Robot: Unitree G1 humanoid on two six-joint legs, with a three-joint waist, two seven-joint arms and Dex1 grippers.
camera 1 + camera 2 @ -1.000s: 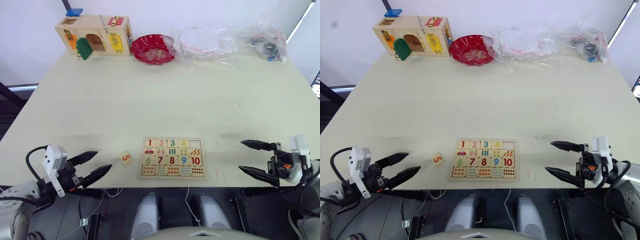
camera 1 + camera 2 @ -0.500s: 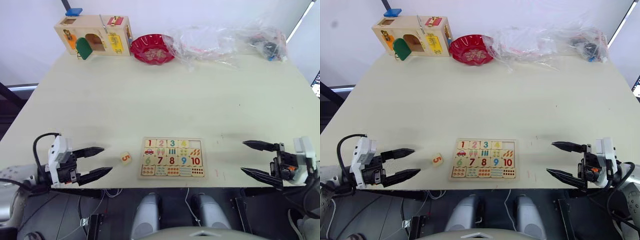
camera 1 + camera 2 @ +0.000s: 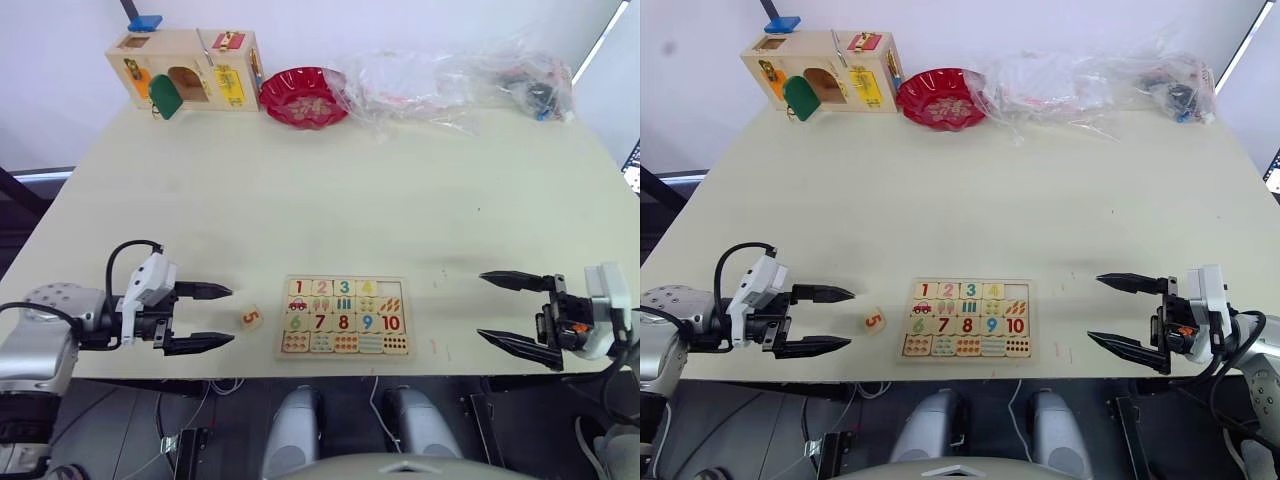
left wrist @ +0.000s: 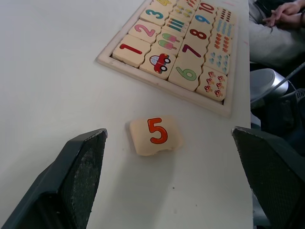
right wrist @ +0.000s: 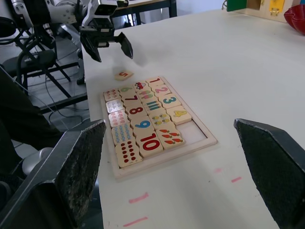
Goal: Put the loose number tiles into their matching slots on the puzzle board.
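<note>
Left wrist view, left pincer [image 4: 164,186] spread wide and empty, 5 tile [image 4: 155,135] between its fingers, untouched

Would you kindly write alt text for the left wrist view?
A loose 5 tile lies on the table between the open left claw fingers, beside the puzzle board, whose tiles 1 to 4 are seated.

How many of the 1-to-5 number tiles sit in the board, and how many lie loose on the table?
Number tiles seated in the top row of the puzzle board (1, 2, 3, 4): 4
Loose tile, red 5, on the table: 1
Total: 5
</note>
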